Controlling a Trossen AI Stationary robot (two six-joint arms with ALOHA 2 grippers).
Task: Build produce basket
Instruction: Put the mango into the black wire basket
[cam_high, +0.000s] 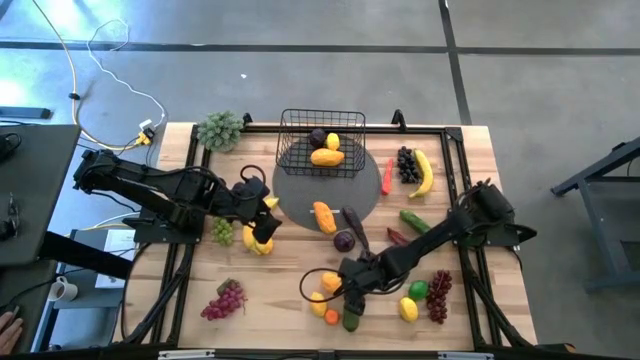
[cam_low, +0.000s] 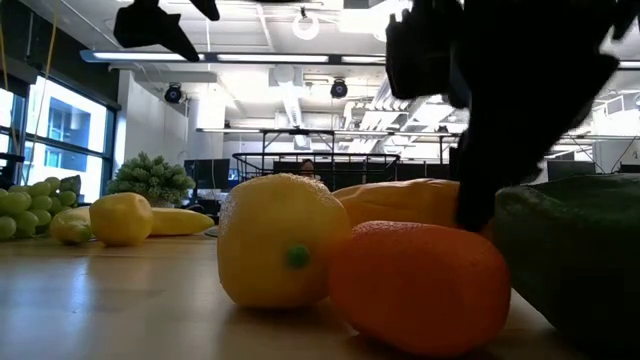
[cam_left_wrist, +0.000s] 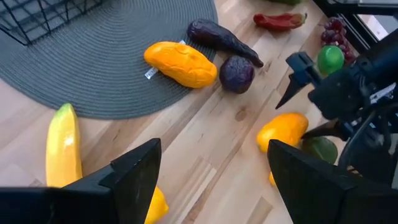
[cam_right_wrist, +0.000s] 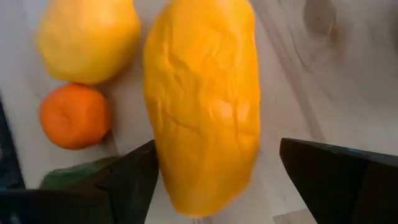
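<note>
Right gripper (cam_right_wrist: 211, 180) open astride wrinkled orange mango (cam_right_wrist: 202, 99)

Round grey mat (cam_high: 300, 190) mid-table; leafy bunch (cam_high: 220, 130) at far-left corner.

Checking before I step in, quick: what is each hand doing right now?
Left hand: open, holding nothing, above the bananas.
Right hand: open, straddling the orange mango, not gripping it yet.
</note>
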